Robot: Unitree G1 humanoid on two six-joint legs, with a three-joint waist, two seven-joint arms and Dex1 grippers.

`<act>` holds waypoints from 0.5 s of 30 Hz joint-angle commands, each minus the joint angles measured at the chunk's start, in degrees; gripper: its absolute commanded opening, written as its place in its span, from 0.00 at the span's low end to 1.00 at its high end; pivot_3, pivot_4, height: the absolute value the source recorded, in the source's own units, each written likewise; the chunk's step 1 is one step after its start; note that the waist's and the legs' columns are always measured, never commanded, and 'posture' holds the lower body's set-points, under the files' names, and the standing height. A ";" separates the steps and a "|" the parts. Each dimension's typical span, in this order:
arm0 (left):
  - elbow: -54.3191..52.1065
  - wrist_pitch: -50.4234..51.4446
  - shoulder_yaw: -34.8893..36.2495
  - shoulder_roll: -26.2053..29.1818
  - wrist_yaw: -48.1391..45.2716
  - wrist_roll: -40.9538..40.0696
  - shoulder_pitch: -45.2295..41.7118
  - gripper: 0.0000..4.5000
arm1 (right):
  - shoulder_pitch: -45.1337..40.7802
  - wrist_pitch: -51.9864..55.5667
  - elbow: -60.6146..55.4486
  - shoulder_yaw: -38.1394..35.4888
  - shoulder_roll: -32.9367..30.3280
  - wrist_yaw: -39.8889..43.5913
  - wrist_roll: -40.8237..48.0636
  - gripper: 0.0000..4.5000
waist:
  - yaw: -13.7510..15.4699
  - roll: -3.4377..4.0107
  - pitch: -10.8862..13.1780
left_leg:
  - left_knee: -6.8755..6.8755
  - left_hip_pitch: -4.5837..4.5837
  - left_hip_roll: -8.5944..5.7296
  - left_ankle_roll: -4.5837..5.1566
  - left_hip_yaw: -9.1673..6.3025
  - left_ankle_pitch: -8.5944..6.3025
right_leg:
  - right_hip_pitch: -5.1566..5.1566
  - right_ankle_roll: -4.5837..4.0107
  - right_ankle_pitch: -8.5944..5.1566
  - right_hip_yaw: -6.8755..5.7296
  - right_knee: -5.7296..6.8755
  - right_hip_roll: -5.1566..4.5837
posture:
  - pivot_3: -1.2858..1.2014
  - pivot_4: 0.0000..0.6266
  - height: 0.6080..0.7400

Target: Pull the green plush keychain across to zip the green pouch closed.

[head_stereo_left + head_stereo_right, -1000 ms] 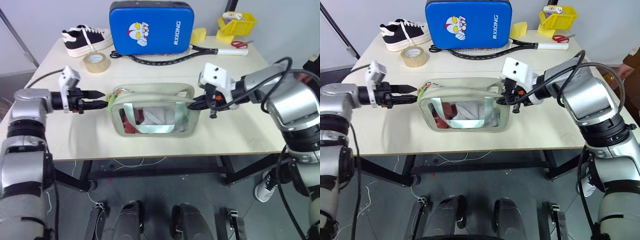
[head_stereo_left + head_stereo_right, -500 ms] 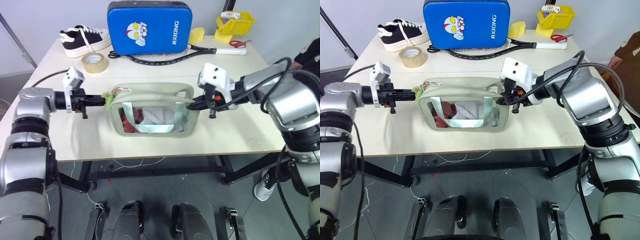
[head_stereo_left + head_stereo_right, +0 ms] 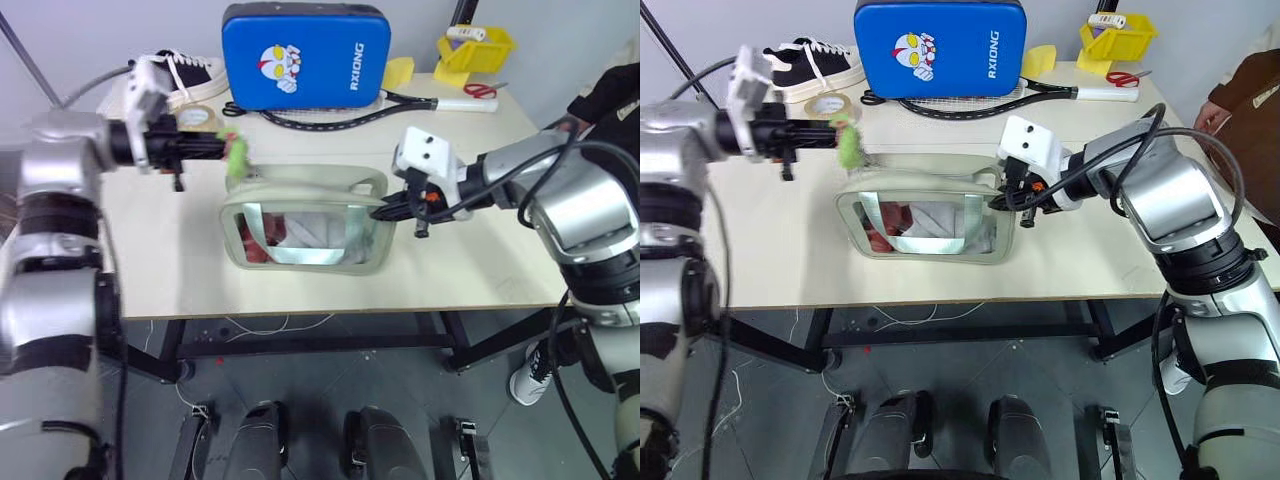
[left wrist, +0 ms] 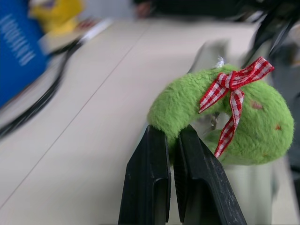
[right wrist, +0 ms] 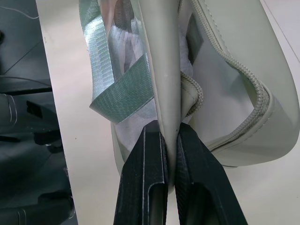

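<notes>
The green plush keychain (image 3: pixel 236 155) is seen in the left eye view pinched in the left gripper (image 3: pixel 222 150), lifted above the table (image 3: pixel 160 260) over the left end of the green pouch (image 3: pixel 305 228). The pouch lies at the middle of the table, its clear window facing the camera, and its right end is clamped by the right gripper (image 3: pixel 383 210). A shoe (image 3: pixel 190 68), a tape roll (image 3: pixel 200 117) and a blue pad (image 3: pixel 305 55) stand farther back.

In the right eye view the same arrangement is shown; a person's sleeve (image 3: pixel 1240 85) is cut off at the right edge.

In the left wrist view the two fingers (image 4: pixel 150 187) are closed tight on the plush, which carries a red checked bow (image 4: pixel 229 89). The background is blurred, and the cord and zipper slider cannot be made out.

In the right wrist view the fingers (image 5: pixel 145 187) are closed on the pouch's end seam, beside a zipper (image 5: pixel 248 79) that gapes open here.

As a judgement, the soft plush could slip from the narrow pinch if the slider snags. A pull directed upward rather than along the zipper could lift the pouch instead of closing it. The right grip on a thin seam could also give way under that pull.
</notes>
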 commanded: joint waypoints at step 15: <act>-8.89 1.06 -6.14 5.98 -1.96 3.89 0.42 0.99 | -0.44 -1.03 0.77 -1.10 1.53 -1.71 -0.10 0.00 | -0.15 0.01 0.00 | -0.02 0.05 0.03 0.02 0.04 -0.02 | -0.05 -0.01 0.00 0.06 0.07 0.05 | 0.52 0.24 1.00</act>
